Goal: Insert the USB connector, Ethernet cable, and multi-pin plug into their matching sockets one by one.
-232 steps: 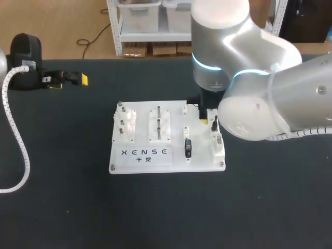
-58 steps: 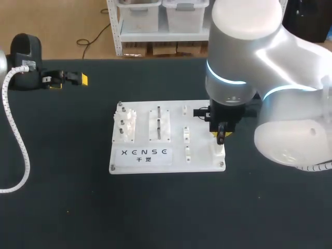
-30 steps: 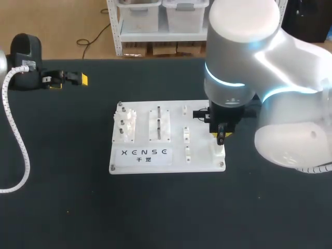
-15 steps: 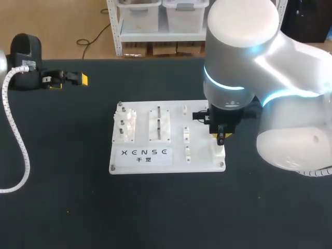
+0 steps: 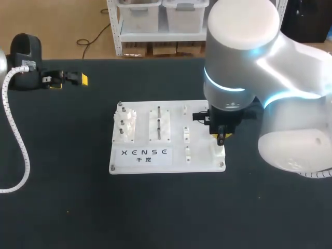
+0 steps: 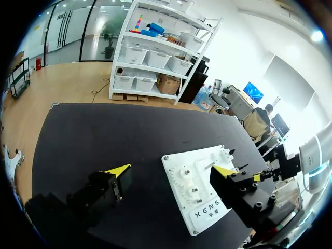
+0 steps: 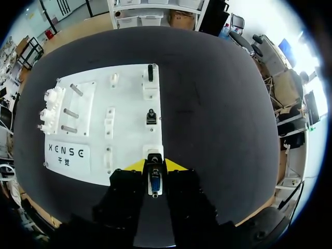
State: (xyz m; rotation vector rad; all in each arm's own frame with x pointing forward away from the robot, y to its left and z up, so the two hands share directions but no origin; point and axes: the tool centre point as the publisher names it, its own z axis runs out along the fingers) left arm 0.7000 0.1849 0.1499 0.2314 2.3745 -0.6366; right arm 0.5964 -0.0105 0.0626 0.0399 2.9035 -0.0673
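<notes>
Head view: the right gripper (image 5: 221, 137) hangs over the right edge of the white board (image 5: 142, 162) at mid-frame. The left gripper (image 5: 68, 80) sits at upper left. Left wrist view: its fingers gape wide, holding nothing. Right wrist view: the fingers pinch a small plug (image 7: 154, 182), just short of the board's nearest socket (image 7: 154, 152).

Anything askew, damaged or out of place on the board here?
Nothing stands out. The white board lies flat on the table, the right tool is shut on the multi-pin plug, held straight and in line with the white socket just ahead of it, and the two black plugs farther along sit squarely in their holders.
</notes>
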